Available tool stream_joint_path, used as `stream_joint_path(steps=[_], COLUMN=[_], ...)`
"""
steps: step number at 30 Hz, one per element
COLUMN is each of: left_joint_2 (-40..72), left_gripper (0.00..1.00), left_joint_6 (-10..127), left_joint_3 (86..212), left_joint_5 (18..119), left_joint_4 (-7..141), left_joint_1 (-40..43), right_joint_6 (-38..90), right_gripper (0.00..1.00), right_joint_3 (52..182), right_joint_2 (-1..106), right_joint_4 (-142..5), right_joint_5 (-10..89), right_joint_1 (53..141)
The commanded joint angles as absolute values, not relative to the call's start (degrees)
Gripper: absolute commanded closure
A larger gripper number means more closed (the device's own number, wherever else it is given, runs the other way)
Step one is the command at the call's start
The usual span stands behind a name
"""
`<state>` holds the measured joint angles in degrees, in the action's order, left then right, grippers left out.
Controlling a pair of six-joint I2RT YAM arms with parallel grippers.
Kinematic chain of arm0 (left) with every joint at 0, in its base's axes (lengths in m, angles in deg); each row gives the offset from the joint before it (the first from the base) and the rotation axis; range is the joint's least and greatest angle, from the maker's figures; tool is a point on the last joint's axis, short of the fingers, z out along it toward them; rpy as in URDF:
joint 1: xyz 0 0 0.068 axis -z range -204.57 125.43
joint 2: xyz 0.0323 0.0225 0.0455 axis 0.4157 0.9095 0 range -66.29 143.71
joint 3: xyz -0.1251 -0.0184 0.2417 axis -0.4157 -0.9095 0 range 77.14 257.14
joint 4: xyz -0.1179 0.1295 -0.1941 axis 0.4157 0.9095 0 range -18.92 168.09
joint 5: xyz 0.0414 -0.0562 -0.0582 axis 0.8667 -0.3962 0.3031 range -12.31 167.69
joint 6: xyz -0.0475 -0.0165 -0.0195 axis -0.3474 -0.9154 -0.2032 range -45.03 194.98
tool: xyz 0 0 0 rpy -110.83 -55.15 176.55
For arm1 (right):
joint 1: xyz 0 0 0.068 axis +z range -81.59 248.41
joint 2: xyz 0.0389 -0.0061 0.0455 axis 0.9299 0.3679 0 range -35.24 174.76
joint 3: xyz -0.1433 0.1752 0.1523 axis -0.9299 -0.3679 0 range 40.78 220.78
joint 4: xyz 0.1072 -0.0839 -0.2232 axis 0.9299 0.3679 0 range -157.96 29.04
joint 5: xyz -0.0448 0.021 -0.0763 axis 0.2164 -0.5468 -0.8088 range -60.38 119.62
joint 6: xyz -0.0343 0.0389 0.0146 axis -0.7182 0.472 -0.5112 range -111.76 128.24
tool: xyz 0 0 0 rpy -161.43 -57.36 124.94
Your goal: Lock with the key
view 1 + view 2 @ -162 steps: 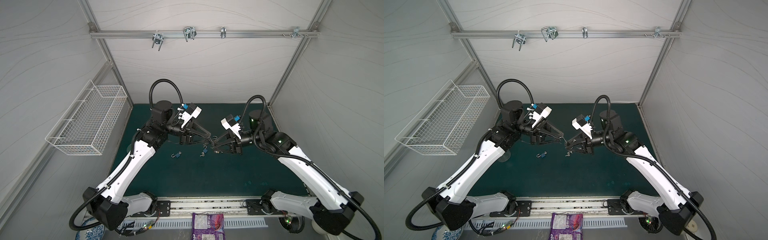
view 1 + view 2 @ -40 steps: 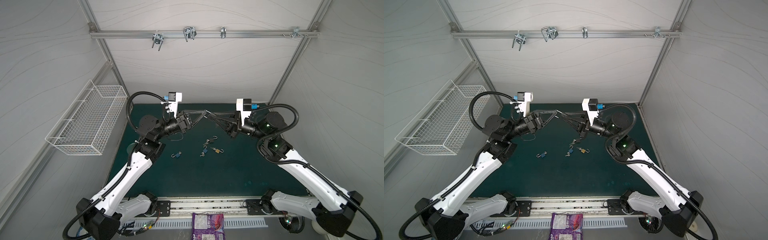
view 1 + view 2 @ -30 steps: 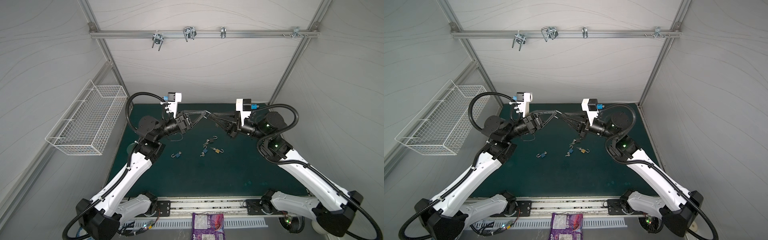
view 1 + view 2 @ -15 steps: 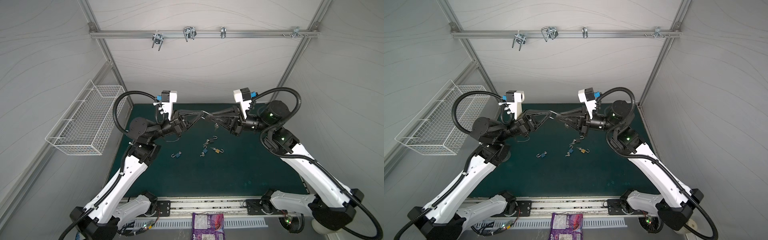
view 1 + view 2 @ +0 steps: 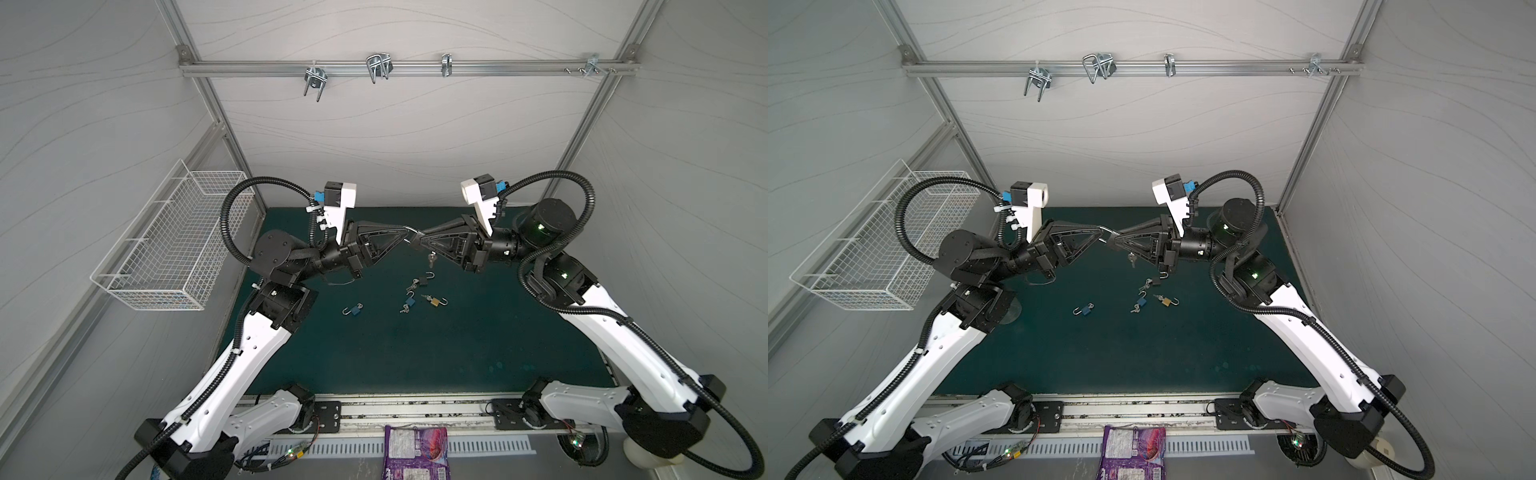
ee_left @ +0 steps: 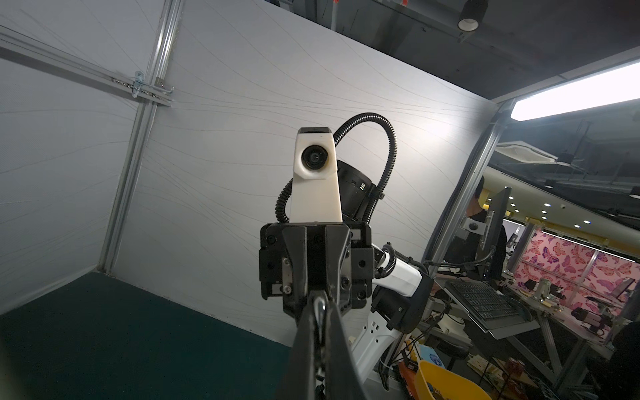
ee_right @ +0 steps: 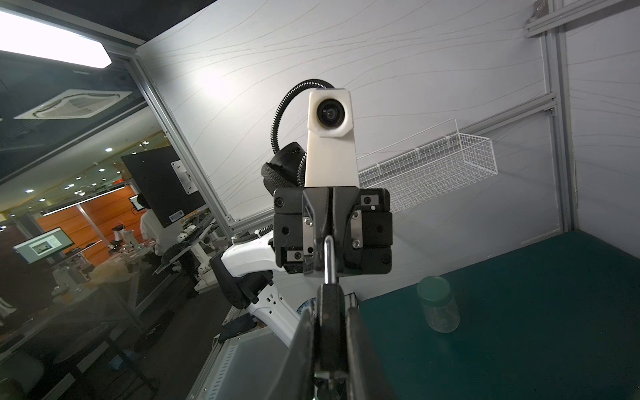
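The small black metal padlock is hanging in mid-air above the dark green bench, with a silver key dangling just below it. The right claw is pinching the padlock's body, while the left claw is pressing together on its silver shackle. A blue padlock and a brass padlock are lying on the bench beneath.
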<state>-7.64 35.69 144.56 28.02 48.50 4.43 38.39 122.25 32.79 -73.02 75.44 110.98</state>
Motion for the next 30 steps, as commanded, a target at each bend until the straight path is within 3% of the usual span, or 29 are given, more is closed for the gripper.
stream_joint_path(steps=[1, 18, 20, 24, 26, 27, 30], left_joint_2=[-7.06, -2.23, -3.56, -5.21, -5.35, -5.4, -5.09], left_gripper=[1.0, 1.0, 1.0, 1.0, 1.0, 1.0, 1.0], left_joint_6=[37.72, 46.2, 45.02, 30.61, 26.84, 25.94, 24.63], left_joint_3=[144.01, 141.05, 140.49, 137.77, 137.86, 138.26, 138.93], left_joint_5=[26.15, 23.14, 24.54, 24.81, 25.47, 25.88, 26.13], left_joint_4=[50.22, 62.22, 61.03, 44.46, 40.53, 39.82, 38.69], left_joint_1=[6.98, 11.85, 9.93, -0.8, -3.63, -4.24, -4.61], right_joint_6=[37.04, 39.18, 37.34, 32.06, 27.82, 25.31, 20.47], right_gripper=[1.0, 1.0, 1.0, 1.0, 0.66, 0.55, 0.37], right_joint_3=[123.49, 128.83, 127.58, 122.79, 120.93, 119.49, 114.98], right_joint_2=[33.03, 37.51, 36.26, 31.84, 29.62, 27.78, 23.35], right_joint_4=[-75.75, -78.29, -77.07, -74.5, -71.0, -69.16, -66.03], right_joint_5=[71.59, 72.02, 71.2, 71.15, 70.75, 69.2, 62.95], right_joint_1=[112.01, 112.53, 112.28, 110.45, 110.09, 110.14, 109.93])
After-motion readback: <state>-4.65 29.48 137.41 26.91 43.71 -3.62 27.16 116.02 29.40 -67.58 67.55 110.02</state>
